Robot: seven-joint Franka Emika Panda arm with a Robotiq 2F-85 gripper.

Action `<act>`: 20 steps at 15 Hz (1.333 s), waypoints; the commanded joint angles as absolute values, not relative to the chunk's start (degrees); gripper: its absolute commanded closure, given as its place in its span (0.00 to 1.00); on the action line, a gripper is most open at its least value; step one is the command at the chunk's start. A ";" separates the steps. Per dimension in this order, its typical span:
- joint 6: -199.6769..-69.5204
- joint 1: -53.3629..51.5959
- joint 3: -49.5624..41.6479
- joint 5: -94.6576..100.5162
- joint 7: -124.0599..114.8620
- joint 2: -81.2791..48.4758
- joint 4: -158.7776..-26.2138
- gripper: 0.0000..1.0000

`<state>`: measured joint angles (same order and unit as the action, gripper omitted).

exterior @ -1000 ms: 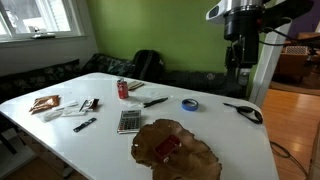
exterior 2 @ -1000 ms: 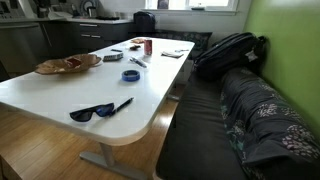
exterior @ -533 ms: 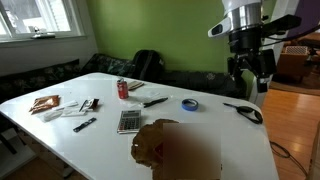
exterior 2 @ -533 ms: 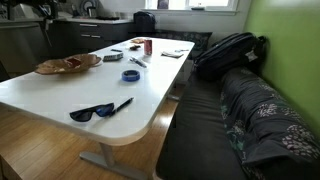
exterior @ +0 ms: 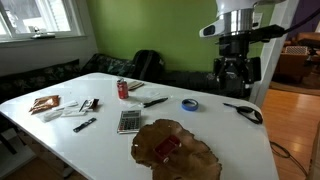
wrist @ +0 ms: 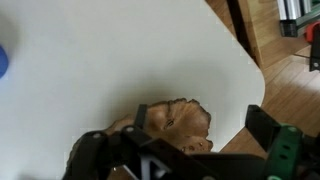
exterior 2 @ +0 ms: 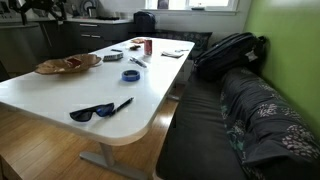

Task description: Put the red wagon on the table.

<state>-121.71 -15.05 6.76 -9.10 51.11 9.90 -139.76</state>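
Table (exterior: pixel 236 136): broad, white and smooth-topped with rounded corners, seen in both exterior views.
Wooden slab (exterior: pixel 195 162): brown and flat, irregular in outline with a wavy, ragged edge; it lay on the table's near end in an exterior view.
Red wagon (exterior: pixel 166 148): small, flat, oblong red toy with darker parts; it rested on the slab near its middle, not on the bare table top.
Gripper (exterior: pixel 231 88): dark and two-fingered, it hung from the arm high over the table's near end, with its fingers spread wide and nothing between them.
Wagon and gripper: well apart, with no contact; the wagon sat lower and to the left of the gripper in that exterior view.
Wrist view: bare white table top, one rounded corner, wood floor beyond it and the slab's rough brown edge; the wagon could not be made out there.
Bench (exterior 2: pixel 200 140): dark and padded, it ran beside the table in an exterior view and carried a black backpack (exterior 2: pixel 228 52); sunglasses (exterior 2: pixel 92 112) lay near the table's front, and the wagon was only a small red patch on the slab.
Smaller items: red-and-white soda can (exterior: pixel 123 89), blue tape roll (exterior: pixel 189 104), grey calculator (exterior: pixel 128 121).
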 commanded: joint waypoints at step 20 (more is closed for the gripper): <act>-186.50 -7.50 26.16 -2.39 77.53 -24.80 -135.80 0.00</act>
